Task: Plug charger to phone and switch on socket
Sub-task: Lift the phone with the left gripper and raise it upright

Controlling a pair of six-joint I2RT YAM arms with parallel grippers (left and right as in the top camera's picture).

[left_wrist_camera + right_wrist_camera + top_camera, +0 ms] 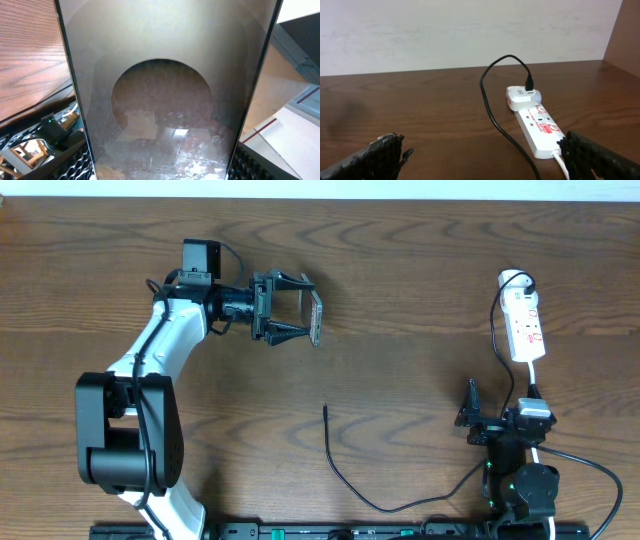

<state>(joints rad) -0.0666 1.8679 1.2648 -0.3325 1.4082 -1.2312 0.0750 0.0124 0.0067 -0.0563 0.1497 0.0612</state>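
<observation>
Left gripper (304, 310): clamped on the phone (316, 319), held on edge between the fingertips at the 12 o'clock part of the table (400, 260). The phone's dark glossy face fills the left wrist view. Right gripper (484, 145): jaws spread wide, nothing between them. The socket (527, 326) lies near, at its 1 o'clock. The charger (345, 475) is plugged into the white adapter (522, 96) at the socket's 12 o'clock end. It runs past the right arm and curves along the 6 o'clock edge. Its plug tip (325, 409) lies free on the wood at the phone's 6 o'clock, well apart.
</observation>
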